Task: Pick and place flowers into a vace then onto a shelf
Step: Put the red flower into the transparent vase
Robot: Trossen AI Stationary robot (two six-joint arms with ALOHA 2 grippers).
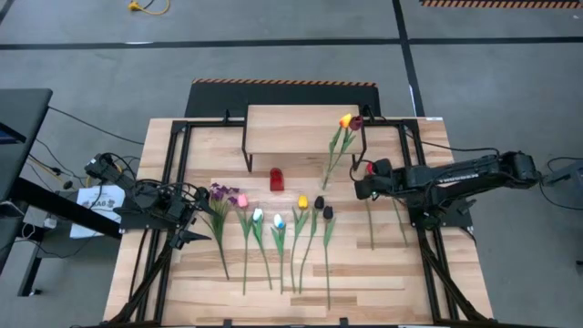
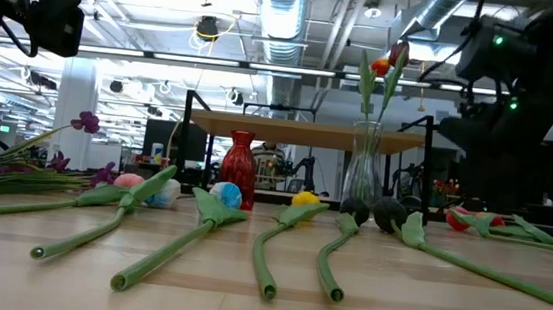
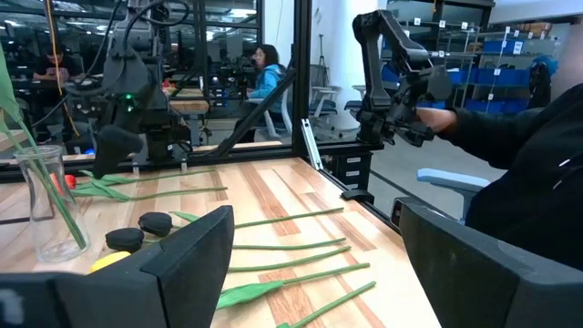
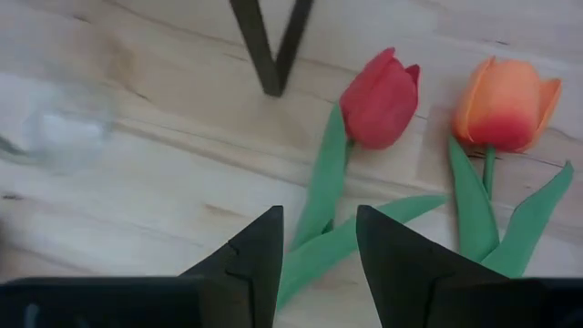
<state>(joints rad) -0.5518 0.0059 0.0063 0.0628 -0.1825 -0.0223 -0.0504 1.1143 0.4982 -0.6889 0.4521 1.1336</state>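
Left gripper [image 1: 187,221]: near the bench's [image 1: 392,273] left edge, jaws spread wide, holding nothing, just beside the purple sprigs [image 1: 219,191].

Flowers, loose: a row lying flat across the bench's middle, stems toward the front edge: purple sprigs, pink [image 1: 241,199], white [image 1: 259,215], pale blue-white [image 1: 279,221], yellow [image 1: 302,202], two dark maroon [image 1: 320,203].

Red vase [image 1: 277,179]: upright behind that row, near the shelf's front legs.

Shelf [image 1: 291,128]: at the bench's back edge, wood top bare.

Glass vase [image 2: 362,173]: upright at the shelf's right front leg, holding an orange-yellow tulip [image 1: 345,120] and a dark red one [image 1: 355,121].

Right gripper [image 4: 314,246]: low over the bench toward its right edge, jaws part open and holding nothing, poised above the leaves of a red tulip [image 4: 381,97]; an orange tulip [image 4: 506,105] lies just beside it.
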